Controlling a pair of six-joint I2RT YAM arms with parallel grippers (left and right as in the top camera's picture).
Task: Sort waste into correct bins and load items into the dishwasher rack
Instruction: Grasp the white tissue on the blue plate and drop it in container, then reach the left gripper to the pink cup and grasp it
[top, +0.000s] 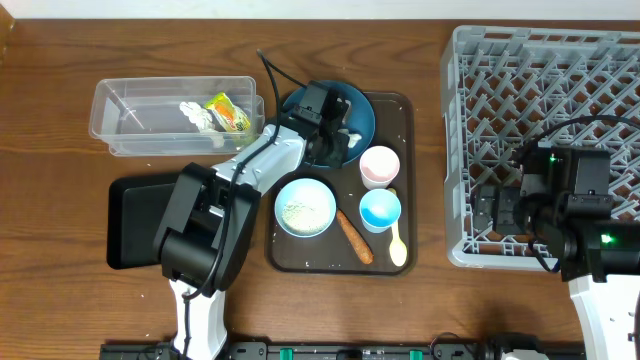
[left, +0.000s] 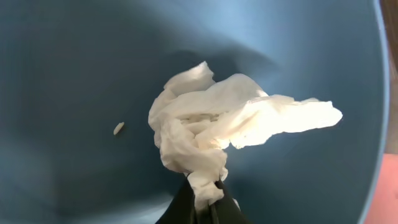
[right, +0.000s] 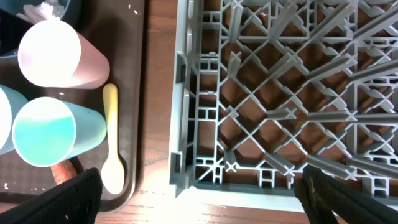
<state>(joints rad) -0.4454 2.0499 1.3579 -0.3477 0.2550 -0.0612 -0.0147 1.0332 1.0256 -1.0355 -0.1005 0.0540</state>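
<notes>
Wooden worktop (top: 60, 260): snack wrapper (top: 228, 112) lies in clear tub (top: 130, 100). Left end effector (left: 208, 202) pinches crumpled tissue (left: 211, 118) at blue plate (left: 74, 74); right end effector (right: 199, 193) gapes empty. Dishwasher rack (top: 560, 70) unloaded; carrot stick (top: 354, 237) unsorted.

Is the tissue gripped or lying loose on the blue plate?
Gripped: in the left wrist view the left fingers pinch one end of the tissue, over the blue plate.

No text, label, brand, number or sign can be read in any of the views. Coloured print is seen on the yellow-green crinkled snack wrapper (top: 228, 112) lying in the clear plastic tub (top: 150, 100), but it is too small and blurred to be made out.
</notes>
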